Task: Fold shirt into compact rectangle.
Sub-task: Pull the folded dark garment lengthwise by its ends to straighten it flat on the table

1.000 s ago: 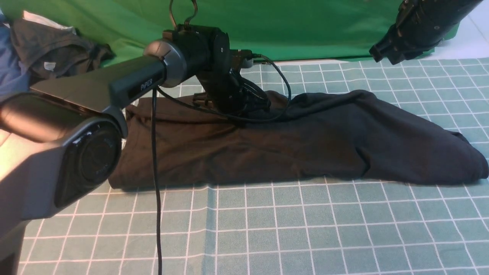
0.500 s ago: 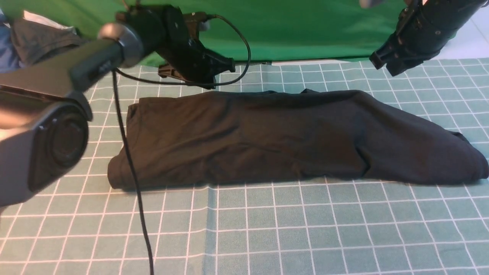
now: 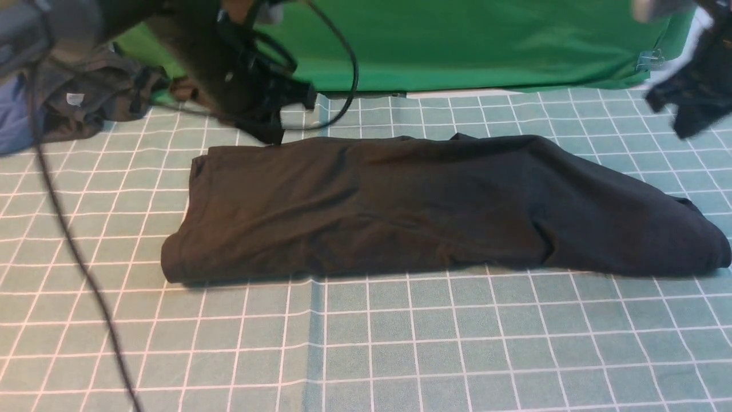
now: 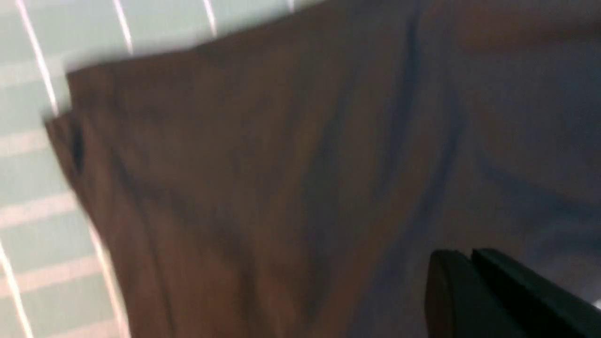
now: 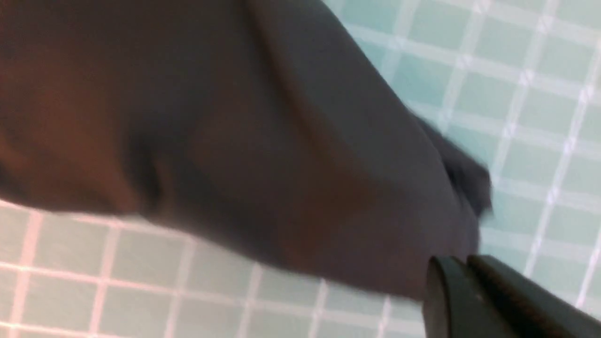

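Note:
The black shirt [image 3: 400, 206] lies on the checked mat as a long folded band, its right end tapering to a rumpled tip. No print shows. My left gripper [image 3: 273, 117] hovers blurred above the shirt's far left corner, clear of the cloth. In the left wrist view its fingers [image 4: 462, 257] are shut with nothing between them, over the shirt [image 4: 281, 188]. My right gripper [image 3: 686, 106] hangs blurred at the far right, above the mat behind the shirt's right end. Seen from the right wrist, it [image 5: 458, 261] is shut and empty over the shirt's [image 5: 258, 141] edge.
A dark grey garment [image 3: 86, 97] with a grey tag and a blue garment [image 3: 14, 120] lie at the back left. A green backdrop [image 3: 457, 40] closes off the far side. My left arm's black cable [image 3: 74, 257] hangs across the mat's [image 3: 400, 343] left part.
My left arm has lifted off the shirt's far edge and swung up and back to the left. The right gripper has moved right and a little down. The shirt lies still.

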{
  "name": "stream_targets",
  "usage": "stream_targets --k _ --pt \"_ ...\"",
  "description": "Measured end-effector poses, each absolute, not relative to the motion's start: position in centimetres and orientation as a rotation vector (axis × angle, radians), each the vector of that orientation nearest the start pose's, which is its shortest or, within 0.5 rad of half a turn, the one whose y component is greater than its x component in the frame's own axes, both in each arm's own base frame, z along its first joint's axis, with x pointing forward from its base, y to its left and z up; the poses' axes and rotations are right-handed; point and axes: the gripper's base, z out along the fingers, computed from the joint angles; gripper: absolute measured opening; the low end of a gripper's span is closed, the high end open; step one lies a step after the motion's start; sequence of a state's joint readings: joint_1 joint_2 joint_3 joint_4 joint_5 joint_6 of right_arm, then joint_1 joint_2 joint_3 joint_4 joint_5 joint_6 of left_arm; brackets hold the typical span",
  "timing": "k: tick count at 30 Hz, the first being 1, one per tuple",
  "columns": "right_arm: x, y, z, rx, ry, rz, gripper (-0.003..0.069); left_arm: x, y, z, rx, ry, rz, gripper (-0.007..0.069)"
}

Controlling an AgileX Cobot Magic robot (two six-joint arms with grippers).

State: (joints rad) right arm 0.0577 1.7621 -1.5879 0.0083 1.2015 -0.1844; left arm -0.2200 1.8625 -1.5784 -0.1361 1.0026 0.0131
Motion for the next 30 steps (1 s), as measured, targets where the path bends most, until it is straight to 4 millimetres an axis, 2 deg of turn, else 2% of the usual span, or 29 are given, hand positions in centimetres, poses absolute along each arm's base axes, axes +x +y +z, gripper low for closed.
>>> stream_targets --k 2,3,5,7,8,9,11,13,20,24,27,30 --pt "36.0 0.0 29.1 -0.203 2.877 -0.017 0.0065 37.3 -9.4 25.7 0.239 2.791 -0.228 0.0006" --pt "35.9 -0.4 28.8 -0.18 2.887 -0.017 0.0074 37.2 -9.4 25.5 0.236 2.787 -0.228 0.0006" --pt "35.4 -2.5 26.9 -0.012 2.905 -0.017 0.0145 35.9 -9.1 23.2 0.219 2.829 -0.231 0.0006" --pt "34.9 -4.6 25.3 0.12 2.902 -0.023 0.0265 35.3 -9.0 21.1 0.202 2.877 -0.23 0.0006" --pt "34.8 -4.8 25.1 0.13 2.904 -0.023 0.029 35.1 -9.0 20.6 0.2 2.89 -0.228 0.0006" --pt "34.8 -6.0 24.6 0.188 2.872 -0.032 0.0387 35.0 -8.9 19.0 0.194 2.919 -0.222 0.0006" --pt "34.9 -7.1 24.3 0.241 2.833 -0.032 0.0471 35.1 -8.9 17.4 0.187 2.941 -0.214 0.0006" --pt "35.2 -7.5 23.8 0.274 2.819 -0.005 0.0515 35.5 -9.0 16.2 0.181 2.95 -0.209 0.0006" --pt "36.3 -6.8 20.2 0.291 2.892 0.211 0.0538 35.9 -9.1 15.5 0.169 2.962 -0.209 0.0006" --pt "36.8 -6.8 17.9 0.288 2.951 0.248 0.0538 35.9 -9.0 15.5 0.179 2.965 -0.198 0.0006" --pt "36.9 -6.8 17.2 0.295 2.966 0.257 0.0536 35.9 -9.0 15.5 0.179 2.965 -0.198 0.0006" --pt "37.0 -6.8 16.9 0.266 2.965 0.258 0.0474 35.9 -9.0 15.4 0.179 2.966 -0.198 0.0006"
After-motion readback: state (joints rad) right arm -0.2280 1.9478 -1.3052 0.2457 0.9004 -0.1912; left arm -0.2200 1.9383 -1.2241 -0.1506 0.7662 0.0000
